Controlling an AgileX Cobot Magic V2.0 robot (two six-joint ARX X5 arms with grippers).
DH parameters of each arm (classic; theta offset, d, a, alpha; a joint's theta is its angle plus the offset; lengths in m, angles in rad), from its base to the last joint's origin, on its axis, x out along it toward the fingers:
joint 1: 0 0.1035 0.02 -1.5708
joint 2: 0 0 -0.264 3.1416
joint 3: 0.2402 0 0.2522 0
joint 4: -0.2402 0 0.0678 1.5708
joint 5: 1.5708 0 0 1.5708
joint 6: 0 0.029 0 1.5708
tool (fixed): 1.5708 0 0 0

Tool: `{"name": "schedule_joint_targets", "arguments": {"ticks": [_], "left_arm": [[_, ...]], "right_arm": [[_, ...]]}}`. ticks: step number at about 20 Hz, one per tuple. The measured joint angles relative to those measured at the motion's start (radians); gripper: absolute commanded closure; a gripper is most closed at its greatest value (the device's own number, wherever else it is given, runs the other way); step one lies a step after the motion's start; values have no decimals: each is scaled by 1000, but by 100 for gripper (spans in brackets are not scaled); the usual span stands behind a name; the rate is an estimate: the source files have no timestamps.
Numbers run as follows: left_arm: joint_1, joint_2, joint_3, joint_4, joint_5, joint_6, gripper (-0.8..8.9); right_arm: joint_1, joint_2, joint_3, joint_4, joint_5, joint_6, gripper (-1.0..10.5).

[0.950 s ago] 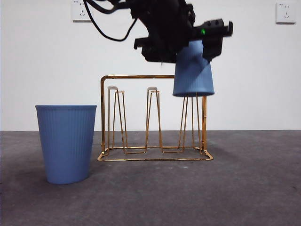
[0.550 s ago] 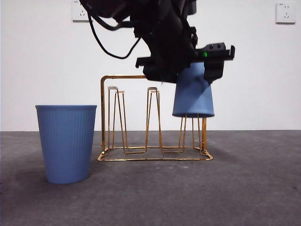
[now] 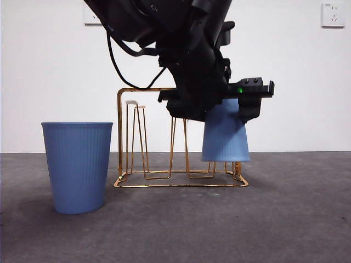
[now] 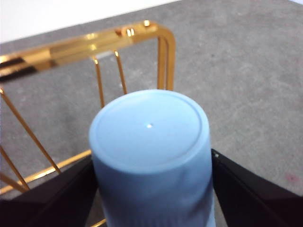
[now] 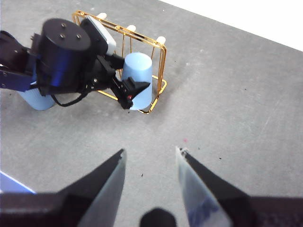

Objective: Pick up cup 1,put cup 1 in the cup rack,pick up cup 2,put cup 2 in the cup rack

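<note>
So, left gripper (image 3: 233,118) jaws clamped on upside-down blue cup (image 3: 225,134), low in the cup rack (image 3: 125,90).
Second blue cup (image 3: 77,166) stands left on the worktop (image 3: 285,219); right gripper (image 5: 150,163) jaws open, empty.

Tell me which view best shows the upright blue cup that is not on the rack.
Front view: the upright cup stands whole, left of the cup rack. Right wrist view shows only a sliver behind the arm; left wrist view misses it.

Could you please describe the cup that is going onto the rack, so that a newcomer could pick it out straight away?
Find the gold wire cup rack in the middle of the grey table. At the end of it farthest from the upright blue cup, the left gripper holds a blue ribbed cup over a prong. Unlike the other cup, it is upside down.
</note>
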Motion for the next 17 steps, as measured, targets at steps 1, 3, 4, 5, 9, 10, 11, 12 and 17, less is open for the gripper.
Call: {"name": "schedule_joint_targets", "arguments": {"ticks": [1,3,4,5,9,10,11,12,17], "left_arm": [[0,2,0,0,2,-6,821],[0,2,5,-10,3,-21,819],[0,2,5,-14,5,-26,817],[0,2,6,-18,8,-31,810],[8,2,19,-50,43,-66,400],[11,2,20,-55,52,-72,364],[11,1,21,-58,58,-75,365],[11,1,24,-64,59,-77,365],[8,6,16,-213,108,-117,366]], "right_arm": [[0,0,0,0,0,0,760],[0,0,0,0,0,0,760],[0,0,0,0,0,0,760],[0,0,0,0,0,0,760],[0,0,0,0,0,0,760],[0,0,0,0,0,0,760],[0,0,0,1,0,0,760],[0,0,0,2,0,0,760],[0,0,0,31,0,-4,761]]}}
